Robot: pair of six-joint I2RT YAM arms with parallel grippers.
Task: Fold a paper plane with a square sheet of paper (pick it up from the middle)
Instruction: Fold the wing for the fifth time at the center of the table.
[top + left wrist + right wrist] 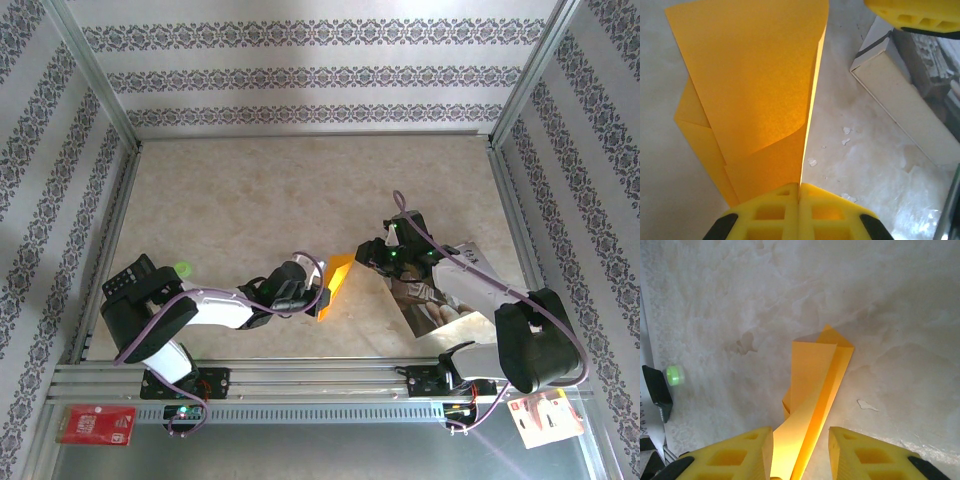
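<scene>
left end effector (799,189) pinches thin matte orange paper (755,75), sharply creased.

Marble-look table (260,200), patterned wallpaper walls on three sides. Glossy photo sheet (432,312) lying flat toward near right corner, pale border visible from left wrist (900,100). Small green round thing (183,268) near left edge. Few white scraps (812,162) on tabletop mid-way. Red card (96,425) past near left corner, white-and-red card (545,418) past near right corner.
</scene>
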